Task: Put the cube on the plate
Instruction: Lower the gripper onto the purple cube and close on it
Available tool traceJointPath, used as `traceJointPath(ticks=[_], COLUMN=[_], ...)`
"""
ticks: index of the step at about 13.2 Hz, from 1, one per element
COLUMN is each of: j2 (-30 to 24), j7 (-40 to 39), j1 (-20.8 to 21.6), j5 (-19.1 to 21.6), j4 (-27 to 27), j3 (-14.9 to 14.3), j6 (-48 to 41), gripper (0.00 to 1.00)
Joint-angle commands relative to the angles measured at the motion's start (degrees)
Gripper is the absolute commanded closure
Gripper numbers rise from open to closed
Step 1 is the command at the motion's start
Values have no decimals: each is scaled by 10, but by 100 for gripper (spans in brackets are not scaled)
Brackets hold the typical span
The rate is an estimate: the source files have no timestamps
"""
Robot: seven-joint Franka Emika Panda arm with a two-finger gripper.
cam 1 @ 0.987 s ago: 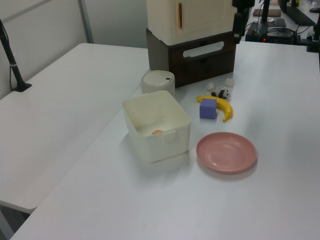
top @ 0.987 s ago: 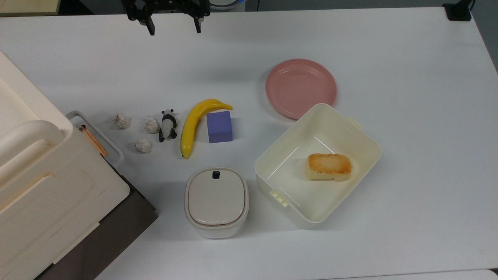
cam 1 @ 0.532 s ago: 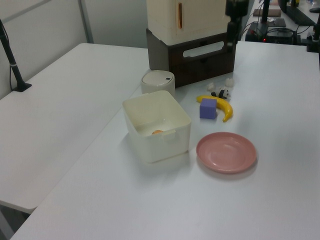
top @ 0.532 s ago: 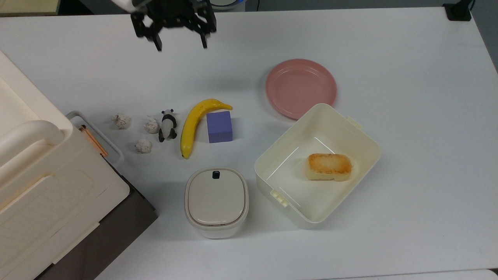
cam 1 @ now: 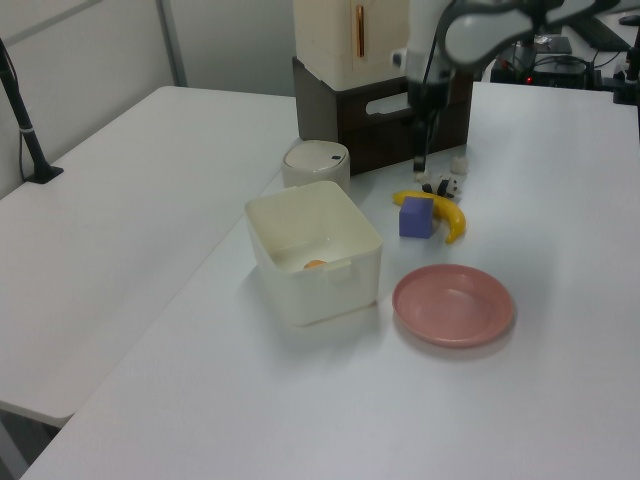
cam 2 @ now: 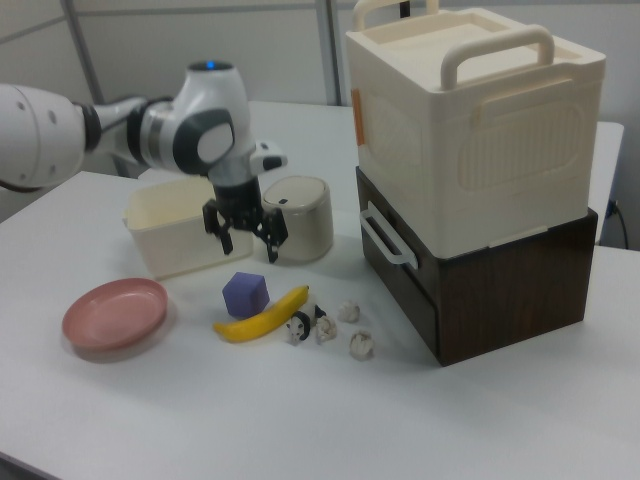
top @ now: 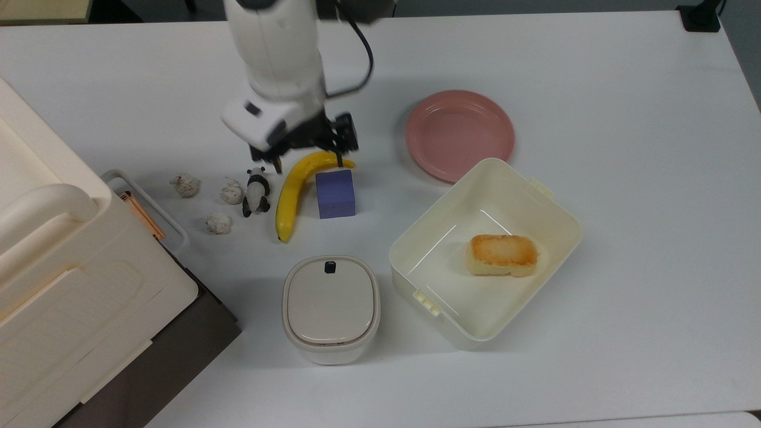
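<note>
The end effector (top: 308,161), fingers spread apart and gripping nothing, is hanging above the tabletop (top: 624,119) while the cube (top: 335,194) is sitting just below it, toward the top view's lower right, touching the banana (top: 295,191), with the plate (top: 459,134) lying farther right.

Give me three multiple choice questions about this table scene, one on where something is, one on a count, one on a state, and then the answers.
1. Where is the cube?
A. On the table beside the banana
B. On the plate
C. In the cream tub

2. How many crumpled white lumps lie near the panda figure?
A. One
B. Three
C. Five

3. How is the gripper?
A. Shut on the cube
B. Shut on the banana
C. Open, holding nothing

Answers:
1. A: it sits against the banana, and the plate is bare.
2. B: the top view shows three.
3. C: its fingers are spread above the banana's tip.
</note>
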Motion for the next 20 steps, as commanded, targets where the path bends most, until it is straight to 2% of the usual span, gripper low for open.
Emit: traceJointPath(ticks=[1, 4, 8, 9, 12, 14, 15, 16, 18, 20], j2=[34, 73, 78, 78, 75, 71, 71, 68, 45, 21], j7=[-8, -1, 25, 25, 24, 23, 23, 25, 27, 50], j1=[27, 44, 56, 56, 56, 56, 55, 56, 63, 88], j5=[-16, -16, -16, -16, -17, -20, -20, -19, -16, -14], j4=[-13, -13, -24, -23, -23, -23, -20, -19, -16, -16], j3=[-8, -9, -9, -9, -9, -12, -14, -17, -17, -16], j6=[44, 52, 88, 88, 85, 82, 82, 81, 56, 17], gripper=[0, 0, 0, 3, 41, 74, 81, 82, 82, 82])
